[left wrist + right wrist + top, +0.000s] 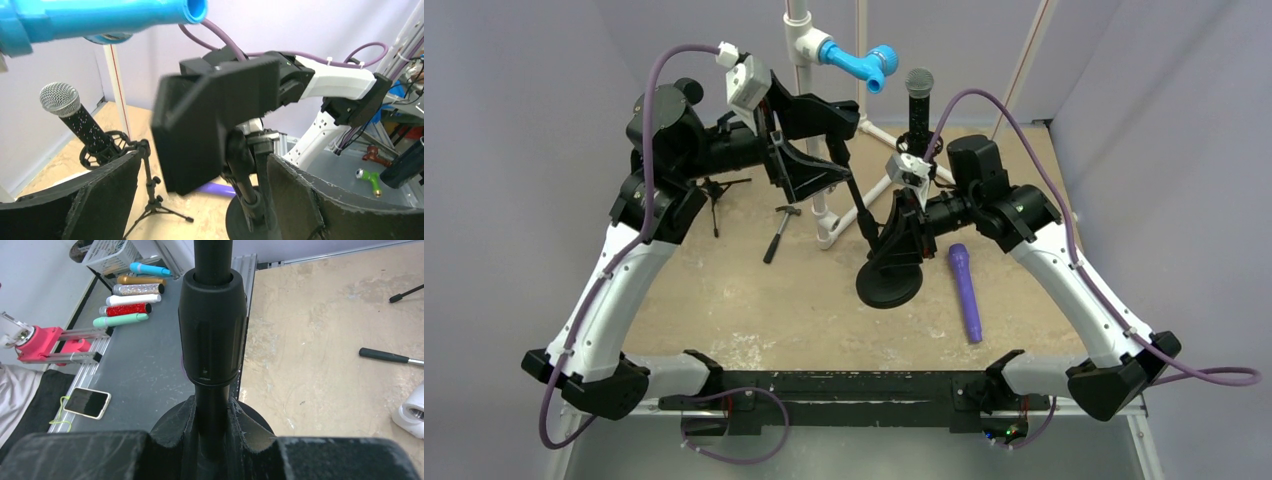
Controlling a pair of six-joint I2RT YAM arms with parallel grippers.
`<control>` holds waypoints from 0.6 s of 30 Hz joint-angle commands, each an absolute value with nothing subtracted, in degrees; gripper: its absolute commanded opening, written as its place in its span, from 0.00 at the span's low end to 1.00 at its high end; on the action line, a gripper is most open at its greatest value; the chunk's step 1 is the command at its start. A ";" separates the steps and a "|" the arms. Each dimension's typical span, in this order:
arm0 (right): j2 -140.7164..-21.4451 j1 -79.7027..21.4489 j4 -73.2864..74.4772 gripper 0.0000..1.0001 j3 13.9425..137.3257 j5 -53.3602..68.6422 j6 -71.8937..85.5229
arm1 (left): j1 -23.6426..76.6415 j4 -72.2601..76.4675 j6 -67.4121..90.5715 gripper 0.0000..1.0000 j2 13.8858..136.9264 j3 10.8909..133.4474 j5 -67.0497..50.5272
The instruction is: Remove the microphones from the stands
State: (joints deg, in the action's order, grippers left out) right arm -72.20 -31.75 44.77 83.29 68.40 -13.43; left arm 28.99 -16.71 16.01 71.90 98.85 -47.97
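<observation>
Black speckled microphone [918, 105] with a silver mesh head is seen upright at upper centre-right of the top frame, seated in a black ring clip [107, 150] on a thin black tripod [155, 205], untouched. Right gripper [210, 440] is clamped with rough black foam pads on a smooth round black pole [212, 255], below a matte cylindrical collar [212, 330] and above a disc base [889, 285]. Left gripper [202, 200] is spread wide, nothing held.
</observation>
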 commanded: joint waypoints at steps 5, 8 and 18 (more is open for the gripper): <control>-69.70 -31.62 40.28 0.00 82.79 71.50 -12.46 | 28.56 -3.71 27.20 0.81 74.14 100.21 -51.75; -69.54 -31.58 40.25 0.00 82.42 71.24 -12.64 | 28.56 -2.08 28.95 0.70 74.06 99.67 -52.16; -69.32 -31.19 38.80 0.00 82.51 69.59 -11.12 | 28.56 2.90 32.92 0.00 73.48 94.86 -53.74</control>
